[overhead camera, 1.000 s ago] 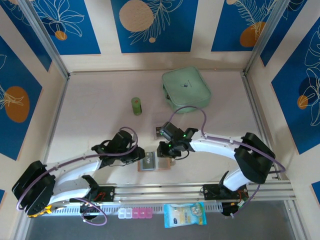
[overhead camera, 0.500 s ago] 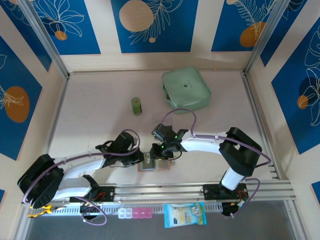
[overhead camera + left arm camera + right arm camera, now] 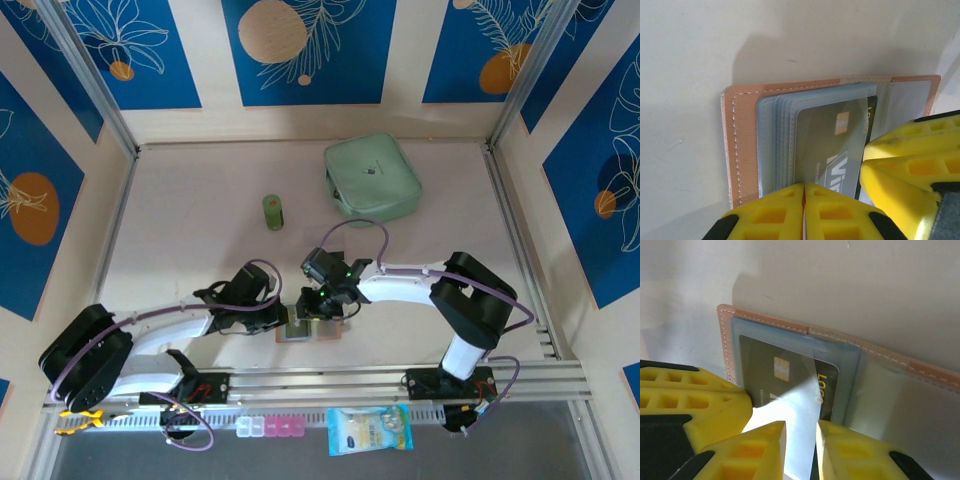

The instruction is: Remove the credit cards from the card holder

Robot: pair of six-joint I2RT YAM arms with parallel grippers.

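The card holder [image 3: 298, 331] lies open and flat on the table between my two grippers; its tan leather edge [image 3: 742, 140] frames grey clear sleeves. A dark credit card [image 3: 825, 135] with a gold chip sits in the top sleeve, and its chip and yellow lettering show in the right wrist view [image 3: 765, 365]. My left gripper [image 3: 804, 192] is shut, its tips against the near edge of the sleeves. My right gripper [image 3: 800, 440] stands narrowly open over the card, with a lifted translucent sleeve flap [image 3: 805, 395] running into the gap. The two grippers are almost touching.
A mint-green zip case [image 3: 371, 178] lies at the back, and a small green cylinder [image 3: 273, 211] stands to its left. A pink pill box [image 3: 270, 427] and a blue packet [image 3: 369, 429] lie in front of the base rail.
My right arm has swung left and down onto the card holder. The left gripper has closed at the holder's edge. The right jaws have narrowed a little.
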